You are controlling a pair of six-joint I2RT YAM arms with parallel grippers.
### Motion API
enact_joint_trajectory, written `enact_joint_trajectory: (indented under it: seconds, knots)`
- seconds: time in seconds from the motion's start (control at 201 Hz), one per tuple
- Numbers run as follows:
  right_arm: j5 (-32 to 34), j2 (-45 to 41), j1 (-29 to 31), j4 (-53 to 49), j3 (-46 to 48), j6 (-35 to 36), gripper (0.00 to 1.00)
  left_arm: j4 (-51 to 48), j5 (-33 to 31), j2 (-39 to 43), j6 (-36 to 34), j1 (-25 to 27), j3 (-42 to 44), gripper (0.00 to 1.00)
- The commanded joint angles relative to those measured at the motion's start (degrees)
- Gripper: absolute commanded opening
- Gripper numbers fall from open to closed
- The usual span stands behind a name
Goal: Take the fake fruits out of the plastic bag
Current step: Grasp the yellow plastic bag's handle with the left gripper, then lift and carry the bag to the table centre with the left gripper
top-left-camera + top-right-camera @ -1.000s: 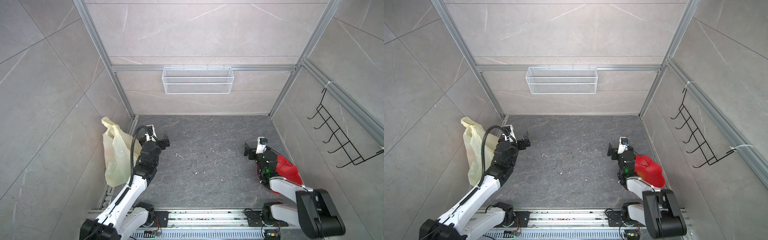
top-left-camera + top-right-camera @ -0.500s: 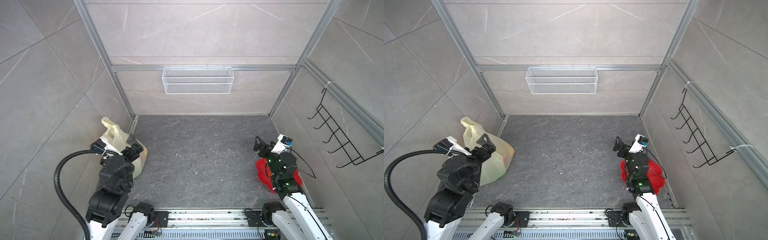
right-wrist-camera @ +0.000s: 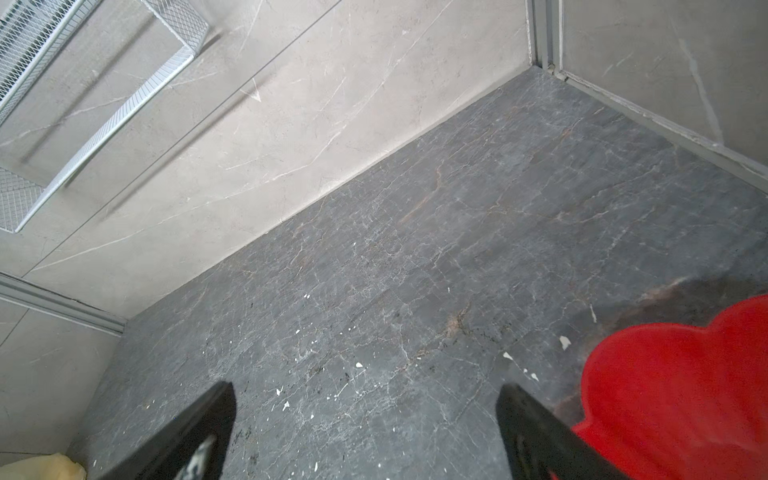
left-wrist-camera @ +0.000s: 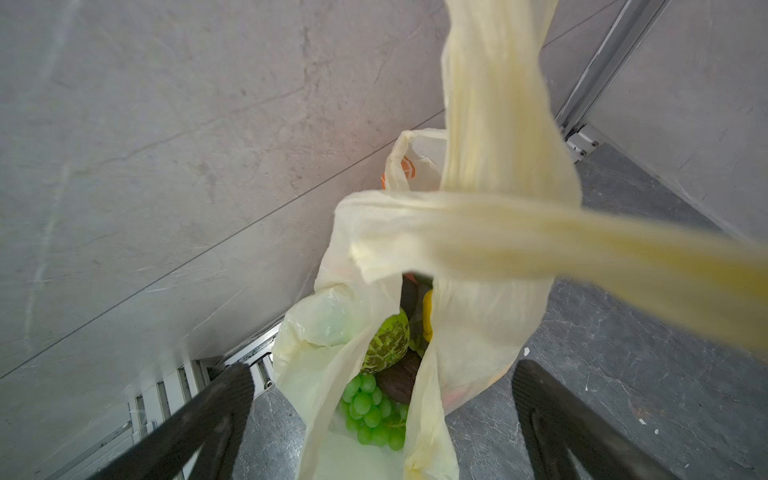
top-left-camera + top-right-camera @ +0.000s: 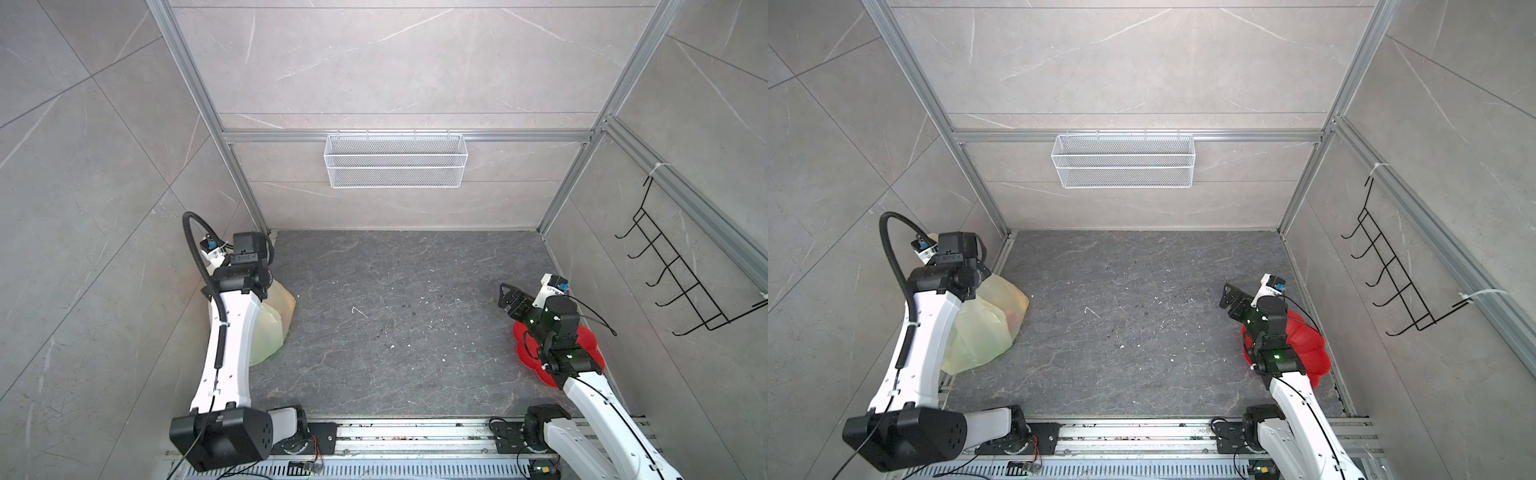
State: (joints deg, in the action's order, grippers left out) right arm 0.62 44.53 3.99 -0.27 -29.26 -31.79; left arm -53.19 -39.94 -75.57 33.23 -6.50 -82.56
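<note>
Two grippers, each with jaws spread wide and nothing between them. Aimed down at the open mouth of the plastic bag (image 4: 478, 332), the left gripper (image 4: 382, 372), black fingers (image 4: 208, 419) flanking that mouth, contact with the film impossible to judge. Slumped at the left edge of the bench (image 5: 395, 311) against the left wall in both top views, this thin pale-yellow bag, partly covered by the white left arm, with reddish and green tints showing through the film in a top view. Inside it, the fake fruits (image 4: 390, 357): a green grape bunch (image 4: 370, 411) nearest the gripper, a bumpy green fruit (image 4: 386, 343) touching it, a dark avocado (image 4: 399, 380) wedged beside both, and a sliver of yellow fruit (image 4: 427, 316) deeper in, too hidden to name. Across the left wrist view, two loop handles (image 4: 498, 124), blurred and close to the lens. On the right, raised over bare bench and pointing toward the middle, the right gripper (image 5: 511, 297). Just beside it, flat on the bench near the right wall, a red flower-shaped plate (image 5: 523, 353), partly under the right arm. On the back wall, a white wire basket (image 5: 395, 166); on the right wall, a black hook rack (image 5: 673, 274).
</note>
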Motion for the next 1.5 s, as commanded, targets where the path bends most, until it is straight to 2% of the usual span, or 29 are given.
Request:
enact_joint_trajectory:
  seconds: [0.0, 0.129, 0.204, 0.433, 0.543, 0.603, 0.757, 0.802, 0.961, 1.046, 1.23, 1.399, 1.499]
  knots:
    - [0.02, -1.55, 0.08, -0.53, 0.76, -1.13, 1.00, 0.28, -0.83, -2.22, 2.91, -0.90, -3.58, 1.00]
    - [-0.79, -1.03, 0.08, -0.68, 0.48, -0.83, 1.00, 2.05, -3.01, -6.39, 4.33, -1.21, -4.73, 1.00]
    - [-1.14, -0.77, 0.05, -0.73, 0.37, -0.82, 1.00, 2.99, -2.85, -8.19, 5.05, -1.94, -5.11, 0.92]
    - [-1.24, -0.76, 0.02, -0.71, 0.31, -0.68, 1.00, 7.84, 2.61, -8.63, 7.15, -4.69, -3.11, 0.46]
    - [-1.16, -0.26, 0.06, -0.74, 0.32, -0.57, 1.00, 9.08, 6.76, -7.85, 7.23, -5.09, -2.85, 0.12]
    - [-1.23, -0.02, 0.05, -0.61, 0.27, -0.55, 1.00, 9.90, 9.53, -6.79, 6.93, -5.03, -2.21, 0.00]
    - [-1.41, 0.55, 0.05, -0.34, 0.50, -0.73, 1.00, 13.44, 20.51, -2.22, 8.41, -3.52, 2.67, 0.00]
    - [-1.46, 0.64, 0.05, -0.34, 0.46, -0.74, 1.00, 14.56, 22.02, -0.61, 8.38, -1.94, 4.14, 0.00]
    - [-1.44, 1.41, 0.05, -4.15, -0.42, -0.56, 1.00, 16.26, 20.27, 3.49, 7.47, 7.71, 6.96, 0.00]
    - [-2.98, 2.37, 0.08, -6.83, -1.35, -0.75, 1.00, 16.56, 18.16, 4.58, 7.20, 14.69, 7.15, 0.00]
    - [-7.69, 2.40, 0.12, -10.25, -1.87, -2.51, 1.00, 18.33, 18.41, 2.88, 4.65, 28.58, 4.89, 0.00]
    - [-13.42, 2.22, 1.00, -12.85, -3.29, -3.28, 1.00, 19.58, 16.66, 0.82, 6.94, 37.74, 3.04, 0.00]
    - [-13.53, 1.87, 4.27, -14.36, -4.82, -2.57, 1.00, 22.87, 17.72, -0.72, 9.97, 42.11, 2.94, 0.00]
